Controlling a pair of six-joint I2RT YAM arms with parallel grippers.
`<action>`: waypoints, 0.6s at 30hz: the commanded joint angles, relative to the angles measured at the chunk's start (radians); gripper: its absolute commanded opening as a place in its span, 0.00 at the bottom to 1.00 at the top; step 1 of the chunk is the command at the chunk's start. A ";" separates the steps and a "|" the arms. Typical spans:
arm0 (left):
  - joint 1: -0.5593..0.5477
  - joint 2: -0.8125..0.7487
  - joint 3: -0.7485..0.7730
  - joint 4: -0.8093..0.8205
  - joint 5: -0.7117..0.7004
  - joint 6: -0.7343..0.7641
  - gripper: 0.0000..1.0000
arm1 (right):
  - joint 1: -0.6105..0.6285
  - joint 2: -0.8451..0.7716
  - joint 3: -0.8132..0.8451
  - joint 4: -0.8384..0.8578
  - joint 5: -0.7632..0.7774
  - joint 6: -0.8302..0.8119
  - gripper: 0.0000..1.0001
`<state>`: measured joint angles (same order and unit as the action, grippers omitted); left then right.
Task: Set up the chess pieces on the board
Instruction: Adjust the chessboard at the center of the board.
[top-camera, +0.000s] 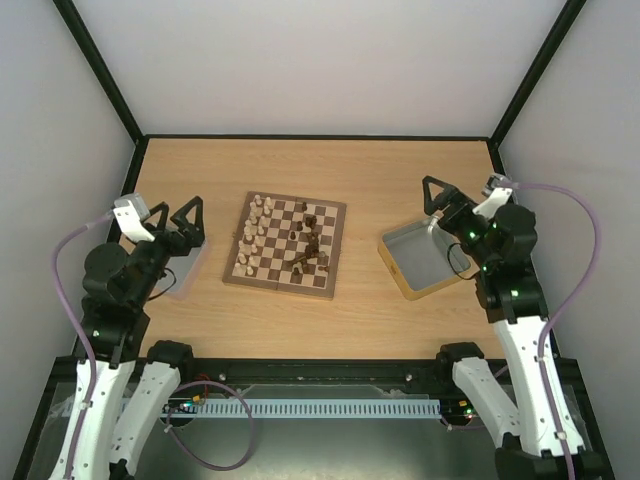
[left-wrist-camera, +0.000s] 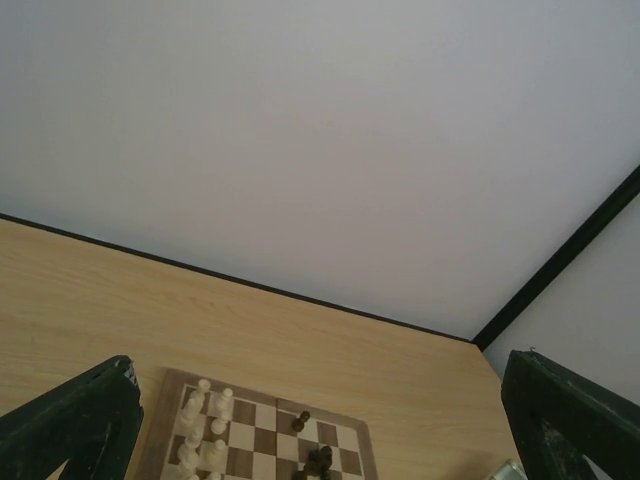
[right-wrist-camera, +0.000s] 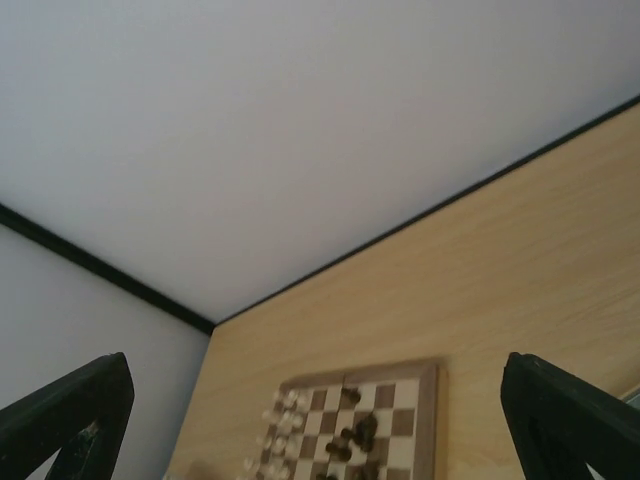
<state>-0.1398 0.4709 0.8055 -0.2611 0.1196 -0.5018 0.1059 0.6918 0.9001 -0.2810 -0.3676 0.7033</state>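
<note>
The board (top-camera: 334, 232) lies mid-table. Cream chess pieces (top-camera: 255, 236) stand in two rows along its left side. Dark brown pieces (top-camera: 308, 245) are bunched near its middle, some lying over. My left gripper (top-camera: 175, 215) hovers open to the left of the board, holding nothing. My right gripper (top-camera: 445, 203) hovers open to the right of it, above a tray, also holding nothing. The left wrist view shows the board (left-wrist-camera: 262, 442) with cream pieces (left-wrist-camera: 205, 432) and dark ones (left-wrist-camera: 318, 460) low between its fingers (left-wrist-camera: 85, 420). From the right wrist the board (right-wrist-camera: 404, 422) shows far off, blurred.
A silver metal tray (top-camera: 400, 268) sits right of the board under the right gripper. Another grey tray (top-camera: 186, 272) lies under the left gripper. White walls with black frame bars close the table at the back and sides.
</note>
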 joint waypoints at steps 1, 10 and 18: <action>0.017 -0.011 -0.047 0.116 0.102 -0.013 0.99 | -0.017 0.073 -0.025 0.081 -0.171 0.046 1.00; 0.024 0.021 -0.196 0.385 0.356 -0.063 1.00 | -0.011 0.326 -0.044 0.300 -0.222 0.121 0.97; 0.026 0.132 -0.172 0.105 0.301 -0.199 1.00 | 0.109 0.715 0.131 0.343 -0.074 0.048 0.91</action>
<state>-0.1230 0.5388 0.5934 0.0257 0.4370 -0.6033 0.1619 1.2610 0.9195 -0.0017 -0.5217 0.7925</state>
